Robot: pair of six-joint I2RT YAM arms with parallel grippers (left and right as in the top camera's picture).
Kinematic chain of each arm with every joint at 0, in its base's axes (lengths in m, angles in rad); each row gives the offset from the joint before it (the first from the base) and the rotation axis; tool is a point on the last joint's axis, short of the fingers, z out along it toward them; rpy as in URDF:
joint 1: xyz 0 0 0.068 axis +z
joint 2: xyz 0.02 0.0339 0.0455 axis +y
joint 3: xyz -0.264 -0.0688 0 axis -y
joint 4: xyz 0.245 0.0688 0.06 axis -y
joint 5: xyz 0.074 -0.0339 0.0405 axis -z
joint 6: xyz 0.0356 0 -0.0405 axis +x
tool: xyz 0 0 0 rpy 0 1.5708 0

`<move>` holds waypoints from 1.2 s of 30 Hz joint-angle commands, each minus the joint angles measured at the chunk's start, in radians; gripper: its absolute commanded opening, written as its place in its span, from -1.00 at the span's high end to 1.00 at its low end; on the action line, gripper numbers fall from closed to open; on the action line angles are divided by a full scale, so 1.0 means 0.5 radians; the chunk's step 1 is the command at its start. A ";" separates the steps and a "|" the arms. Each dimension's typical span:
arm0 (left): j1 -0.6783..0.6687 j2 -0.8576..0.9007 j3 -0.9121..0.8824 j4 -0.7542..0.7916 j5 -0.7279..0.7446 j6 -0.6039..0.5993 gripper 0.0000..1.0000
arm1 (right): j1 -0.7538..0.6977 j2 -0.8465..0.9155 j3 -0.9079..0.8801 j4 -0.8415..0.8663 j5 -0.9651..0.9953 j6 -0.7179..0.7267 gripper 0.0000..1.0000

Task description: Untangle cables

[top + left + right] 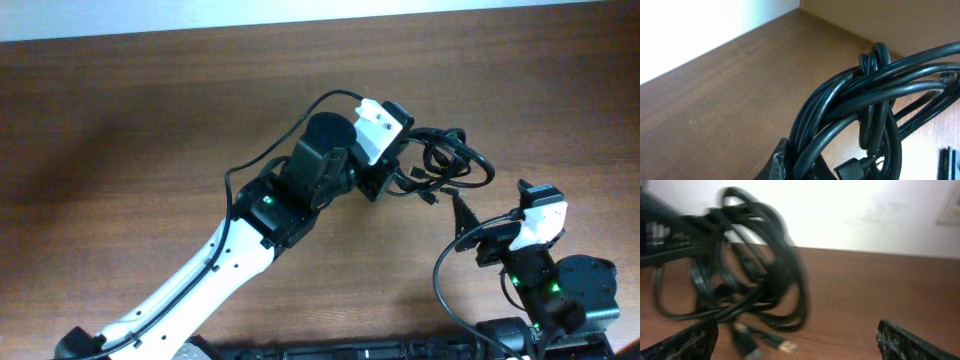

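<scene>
Tangled bundle of thin, glossy black cables (pixel 452 160), right of centre over the brown wooden desk (pixel 150 120), plug ends dangling, clenched in the left jaws; nearby, right jaws spread wide, grasping nothing.

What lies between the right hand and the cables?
Nothing: only bare table separates the right hand from the cables, clearest in the right wrist view.

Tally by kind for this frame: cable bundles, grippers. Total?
Cables: 1 (one cable bundle; single cords can't be counted)
Grippers: 2 (left gripper shut on it; right gripper open)
Total: 3
</scene>
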 commanded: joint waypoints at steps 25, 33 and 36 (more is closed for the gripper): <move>0.002 -0.189 0.043 -0.313 0.631 0.297 1.00 | -0.005 -0.024 0.031 -0.221 0.684 0.234 -0.98; 0.002 -0.397 0.042 -0.657 0.435 0.780 1.00 | -0.005 -0.024 0.031 -0.220 0.684 0.256 -0.97; 0.002 -0.416 0.043 -0.652 0.352 0.781 1.00 | -0.005 -0.024 0.031 -0.219 0.662 0.256 -0.97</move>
